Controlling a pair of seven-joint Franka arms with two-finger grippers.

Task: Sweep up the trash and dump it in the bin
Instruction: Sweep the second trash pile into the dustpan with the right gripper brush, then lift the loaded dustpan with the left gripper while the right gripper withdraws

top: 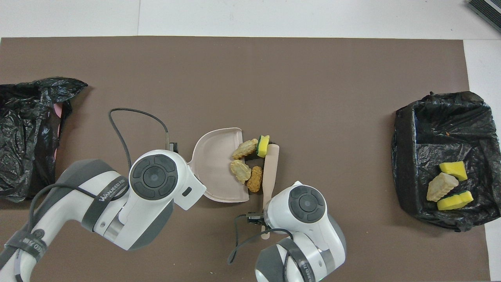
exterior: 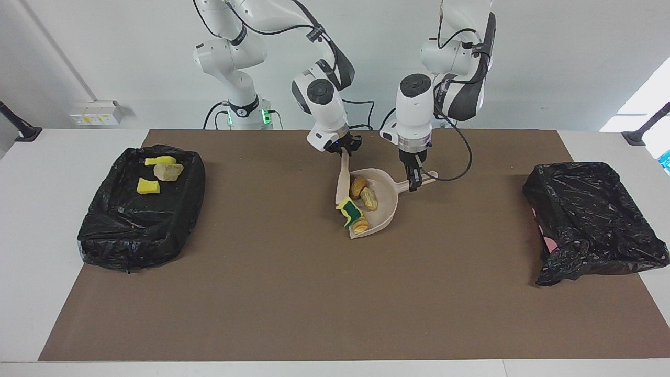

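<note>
Left hand (exterior: 414, 184) clamped on the dustpan (exterior: 384, 199) handle, pan flat on the brown mat (exterior: 314, 293) mid-counter, mouth toward the right arm's end. Right hand (exterior: 345, 152) clamped on the brush (exterior: 342, 180) handle, brush lying along the pan's mouth.

Trash: two brown lumps (exterior: 364, 192) inside the pan, a tan lump (exterior: 360, 226) at the pan's lip, the green-backed sponge piece (exterior: 350, 210) at the mouth, pressed against the brush's bristle end. In the overhead view the sponge (top: 262, 145) sits just outside the pan edge, touching the brush (top: 270, 168).

Open bin (exterior: 104, 230) with black liner at the right arm's end of the counter (exterior: 31, 262) holds two yellow sponge pieces (exterior: 148, 186) and a beige lump (exterior: 168, 171). Second black-bagged bin (exterior: 591, 220) at the left arm's end, contents not visible.
</note>
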